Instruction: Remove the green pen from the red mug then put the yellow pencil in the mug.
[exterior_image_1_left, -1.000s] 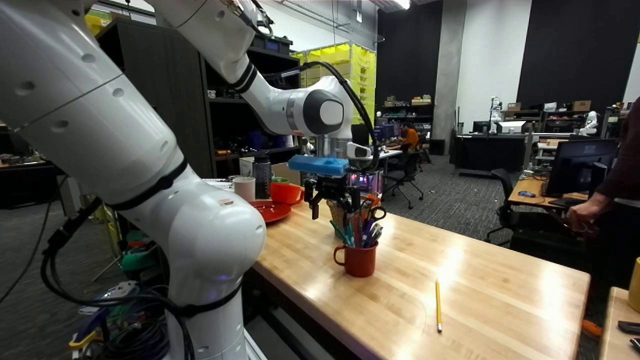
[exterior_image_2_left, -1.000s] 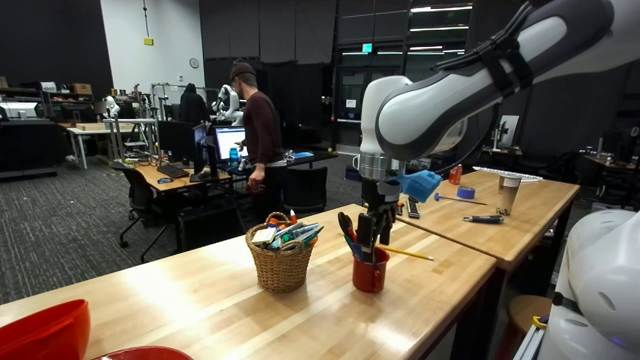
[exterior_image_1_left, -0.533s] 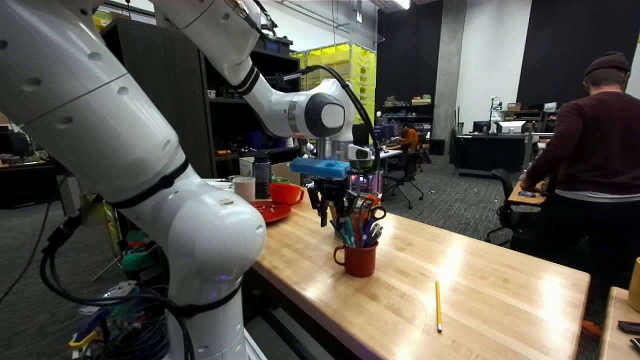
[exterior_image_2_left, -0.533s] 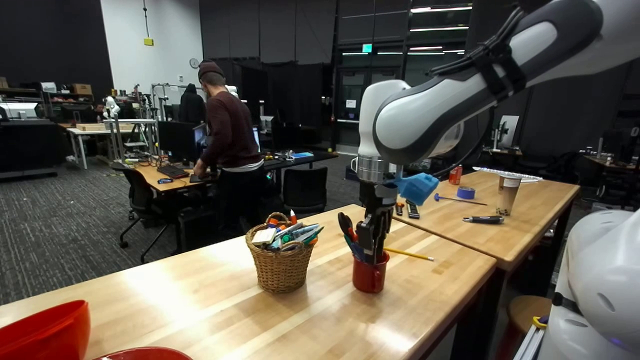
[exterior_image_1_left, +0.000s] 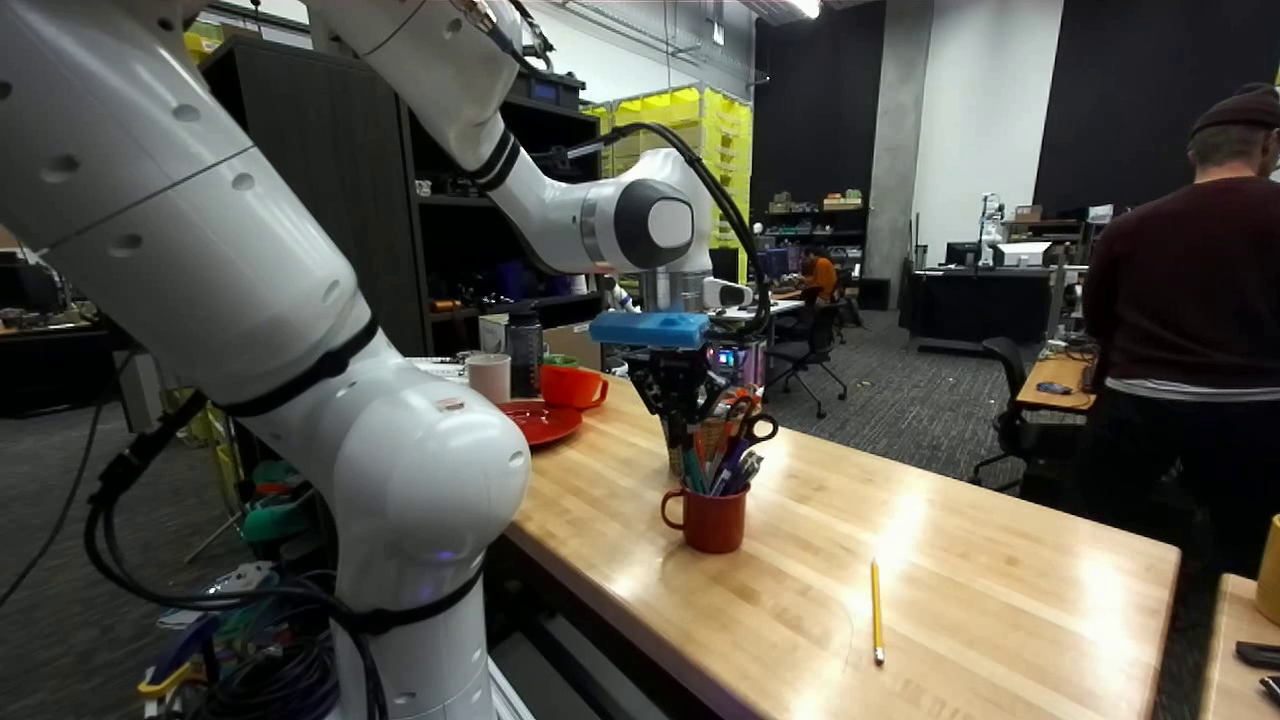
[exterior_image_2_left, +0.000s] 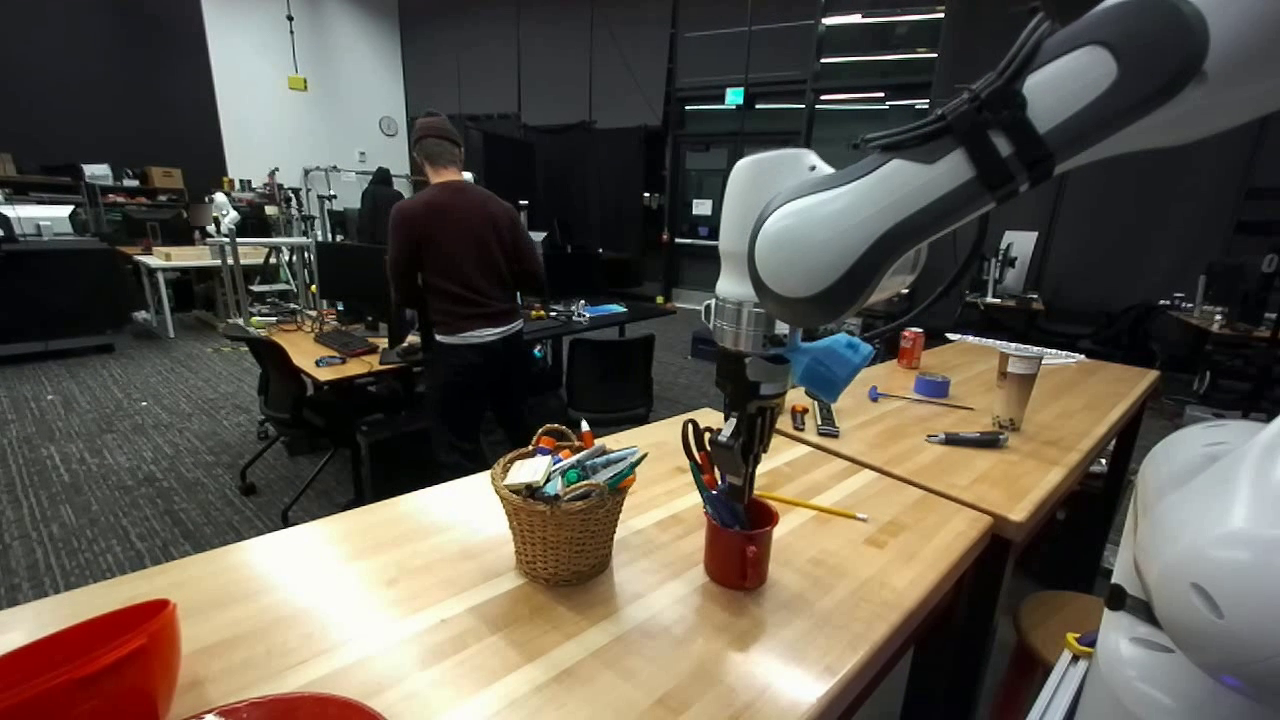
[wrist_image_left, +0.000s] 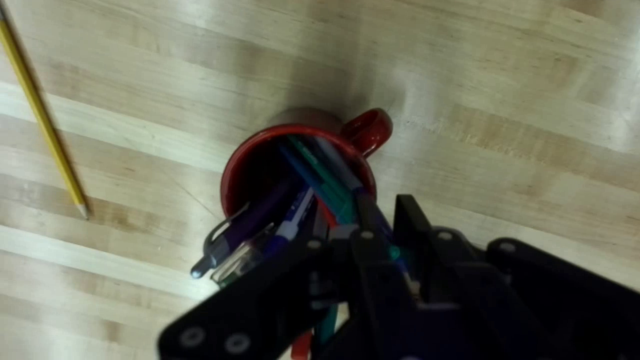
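Note:
The red mug (exterior_image_1_left: 715, 527) stands upright on the wooden table, packed with pens and scissors. Over its handle side hangs my gripper (exterior_image_2_left: 738, 492), fingertips down among the pen tops. In the wrist view the gripper (wrist_image_left: 386, 212) has drawn its jaws nearly together, a narrow gap left, and the green pen (wrist_image_left: 394, 253) shows its end in that gap. Whether a neighbouring purple-blue pen is pinched too, I cannot tell. Just under the fingertips, green shafts (exterior_image_1_left: 692, 468) stand in the mug. The yellow pencil (exterior_image_1_left: 876, 612) lies flat on the table, apart from the mug.
A wicker basket (exterior_image_2_left: 562, 540) full of markers stands near the mug. Scissors (exterior_image_1_left: 764, 428) stick up out of the mug close to the gripper. A red-orange bowl (exterior_image_1_left: 570, 386) and a red plate (exterior_image_1_left: 545, 424) sit at the table's far end.
The jaws have come together at the green pens, whose tops are drawn closer and more upright. The mug has shifted slightly. In the background, a person has moved.

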